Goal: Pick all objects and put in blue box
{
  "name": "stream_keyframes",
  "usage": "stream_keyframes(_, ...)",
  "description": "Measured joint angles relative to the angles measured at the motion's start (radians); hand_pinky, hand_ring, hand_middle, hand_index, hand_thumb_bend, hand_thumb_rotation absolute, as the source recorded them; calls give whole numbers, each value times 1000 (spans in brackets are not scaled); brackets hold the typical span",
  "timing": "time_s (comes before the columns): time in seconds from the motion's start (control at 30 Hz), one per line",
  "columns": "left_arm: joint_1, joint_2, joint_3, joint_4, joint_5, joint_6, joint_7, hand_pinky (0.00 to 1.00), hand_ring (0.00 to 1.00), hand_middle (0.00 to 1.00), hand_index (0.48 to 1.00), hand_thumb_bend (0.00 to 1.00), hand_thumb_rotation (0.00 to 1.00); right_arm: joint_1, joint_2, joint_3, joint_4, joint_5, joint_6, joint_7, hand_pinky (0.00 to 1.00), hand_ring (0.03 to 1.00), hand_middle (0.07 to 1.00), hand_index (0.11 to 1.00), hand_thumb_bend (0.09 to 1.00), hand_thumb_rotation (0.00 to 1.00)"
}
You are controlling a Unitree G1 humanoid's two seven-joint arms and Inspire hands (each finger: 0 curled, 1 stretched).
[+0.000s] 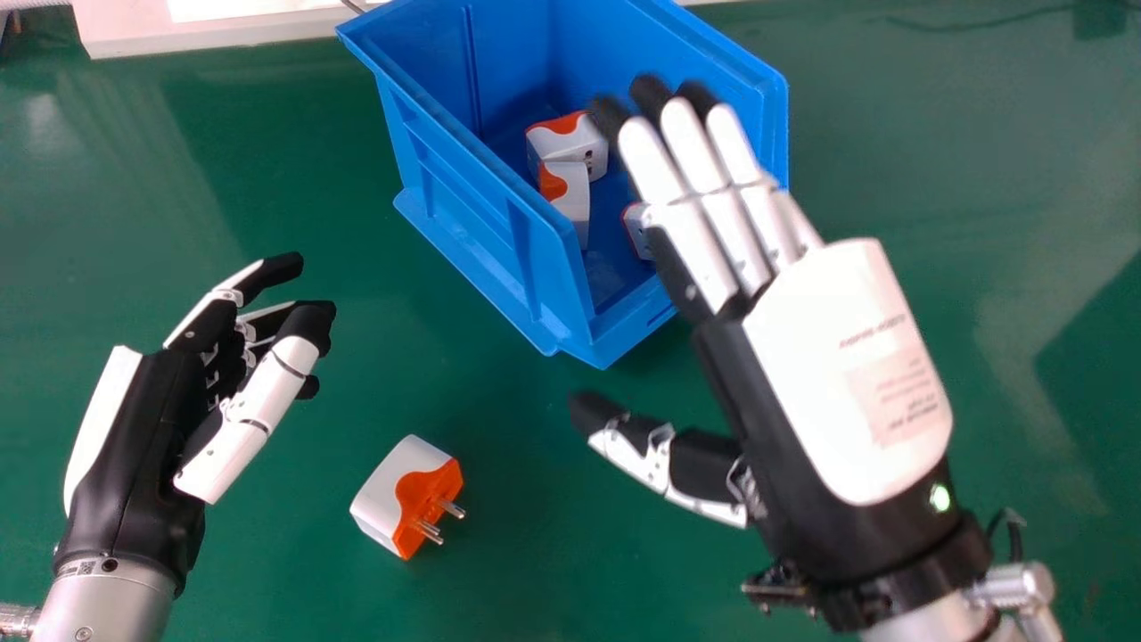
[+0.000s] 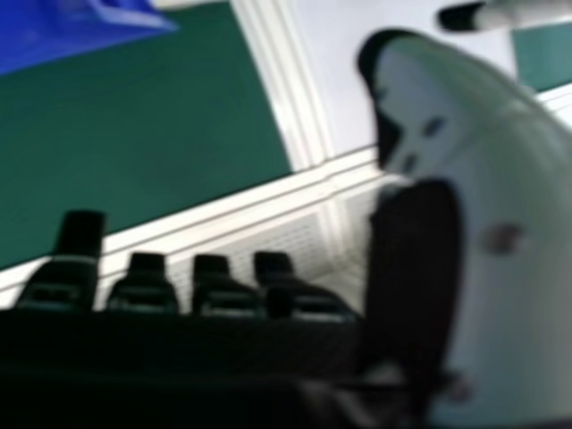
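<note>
Near the left hand, on the side toward the right hand, one white and orange plug with metal pins, down on the green tabletop. Under the right hand's fingers, a big blue box with three more plugs inside. At the right hand, straight fingers, well apart from the thumb. At the left hand, loose, softly bent fingers.

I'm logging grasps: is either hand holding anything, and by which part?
Nothing is held: the left hand and right hand are empty; the loose plug adapter lies on the table.
</note>
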Motion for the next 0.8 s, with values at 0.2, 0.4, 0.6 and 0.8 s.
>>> stream_keyframes(0.2,0,-5,4,-2,-8,0,5,677,751,772,850,538,699,3,0,1,-31,-43,-32,43,868,1000,996,954,314,179)
stream_keyframes(0.4,-1,-18,18,-2,-19,7,13,681,753,773,850,534,718,7,5,15,-50,-68,-67,75,877,1000,995,959,305,179)
stream_keyframes(0.6,-4,-41,23,-9,-46,36,38,686,757,780,855,518,731,-45,12,52,-8,-70,-149,73,872,988,985,952,346,157)
stream_keyframes(0.8,-5,-64,31,-41,-66,78,61,689,760,784,857,490,730,-93,21,81,74,-43,-190,84,886,986,982,944,335,86)
